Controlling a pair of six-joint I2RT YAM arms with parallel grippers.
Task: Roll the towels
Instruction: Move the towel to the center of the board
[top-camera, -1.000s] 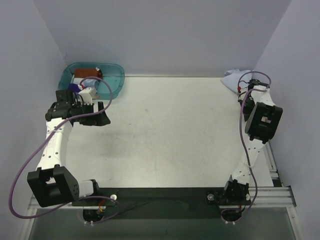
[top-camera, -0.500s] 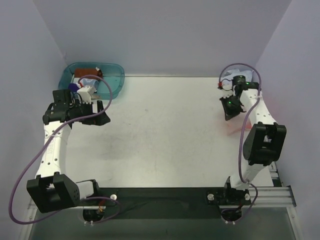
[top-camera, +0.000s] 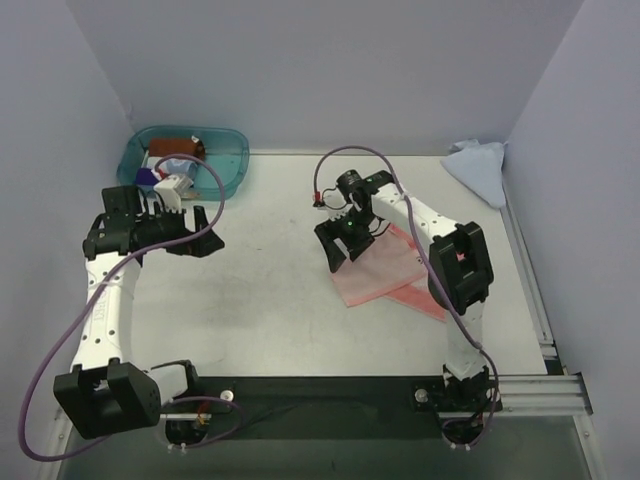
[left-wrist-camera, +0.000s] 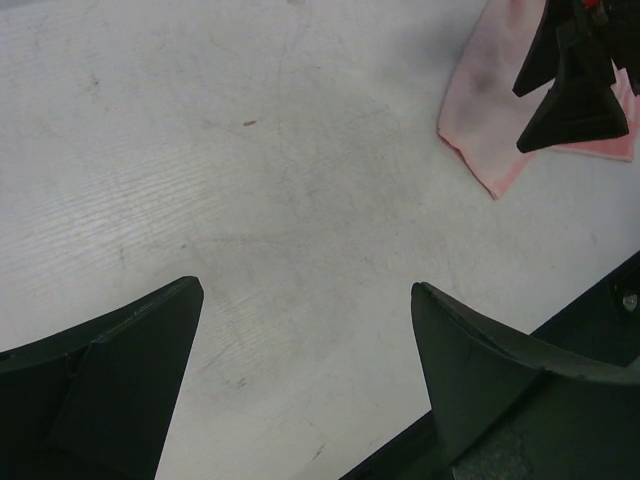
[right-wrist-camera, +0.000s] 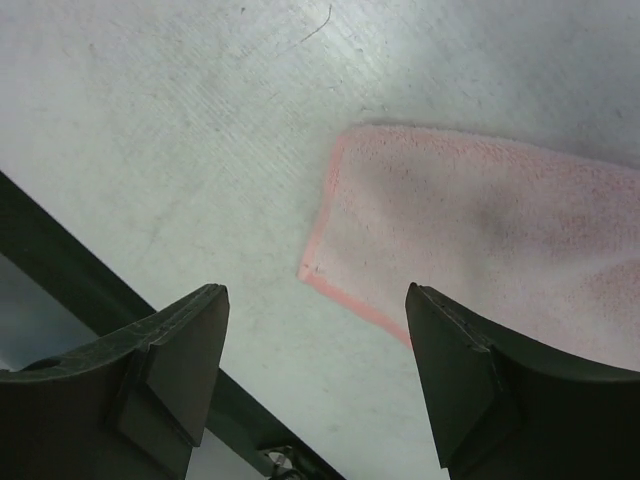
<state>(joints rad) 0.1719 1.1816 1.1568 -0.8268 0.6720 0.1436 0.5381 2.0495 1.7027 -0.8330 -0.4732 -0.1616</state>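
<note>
A pale pink towel lies spread on the table right of centre, one edge doubled over. Its near corner shows in the right wrist view and in the left wrist view. My right gripper hovers over the towel's left edge, open with nothing between its fingers. A light blue towel lies crumpled in the back right corner. My left gripper stands wide open over bare table at the left, empty and far from both towels.
A teal see-through tub holding small items stands at the back left, just behind the left arm. The table's dark front edge runs well in front of the right gripper. Walls close in the back and both sides.
The right arm swung from the back right corner to the table's middle and its jaws opened. The pink towel now lies spread there. The left arm barely moved.
</note>
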